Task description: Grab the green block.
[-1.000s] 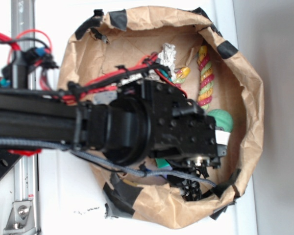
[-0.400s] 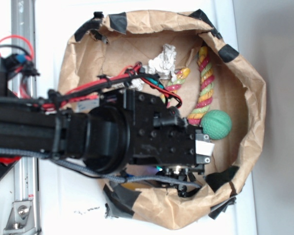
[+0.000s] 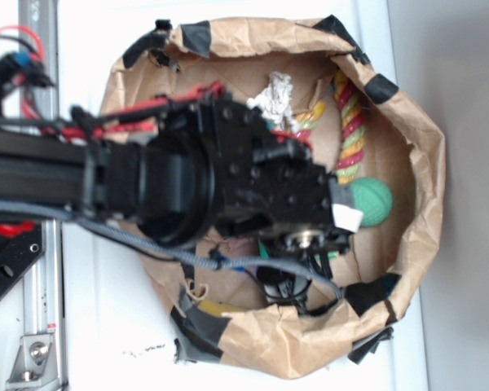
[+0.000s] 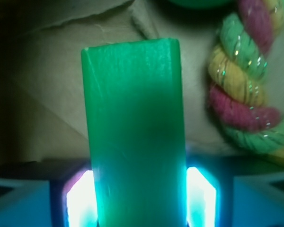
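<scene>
In the wrist view the green block (image 4: 135, 127) is a long flat solid-green piece that fills the middle and runs away from me over the brown paper. My gripper (image 4: 139, 205) has its two glowing pads (image 4: 80, 201) pressed against the block's two long sides, so it is shut on the block. In the exterior view the gripper (image 3: 297, 277) hangs below the black wrist inside the paper bag (image 3: 416, 236), and the arm hides the block there.
A round green ball (image 3: 371, 202) lies right of the wrist, and its edge shows at the top of the wrist view (image 4: 194, 2). A red-yellow-green twisted rope (image 3: 352, 130) (image 4: 246, 94) lies beside it. Crumpled foil (image 3: 273, 94) sits at the back. Taped bag walls surround everything.
The arm has shifted left and then up in the exterior picture and looks larger. The gripper has moved away from the bag's lower rim. The ball and rope stay in place.
</scene>
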Action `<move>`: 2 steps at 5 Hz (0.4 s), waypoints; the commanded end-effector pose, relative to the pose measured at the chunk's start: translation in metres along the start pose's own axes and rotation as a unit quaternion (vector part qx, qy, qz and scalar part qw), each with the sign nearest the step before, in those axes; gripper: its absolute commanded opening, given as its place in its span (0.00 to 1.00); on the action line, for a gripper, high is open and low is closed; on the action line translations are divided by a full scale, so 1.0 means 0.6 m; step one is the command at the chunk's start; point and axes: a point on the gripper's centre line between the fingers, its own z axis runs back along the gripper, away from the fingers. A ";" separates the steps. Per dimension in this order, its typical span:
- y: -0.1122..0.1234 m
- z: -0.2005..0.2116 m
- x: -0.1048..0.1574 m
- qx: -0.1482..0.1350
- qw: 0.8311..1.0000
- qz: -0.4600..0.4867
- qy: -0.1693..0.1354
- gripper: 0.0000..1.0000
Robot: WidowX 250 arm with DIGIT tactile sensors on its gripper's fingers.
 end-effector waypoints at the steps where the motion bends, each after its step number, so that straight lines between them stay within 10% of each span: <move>1: 0.034 0.212 -0.010 0.058 0.984 -0.064 -0.154 0.00; 2: 0.014 0.227 -0.013 0.058 0.988 -0.077 -0.119 0.00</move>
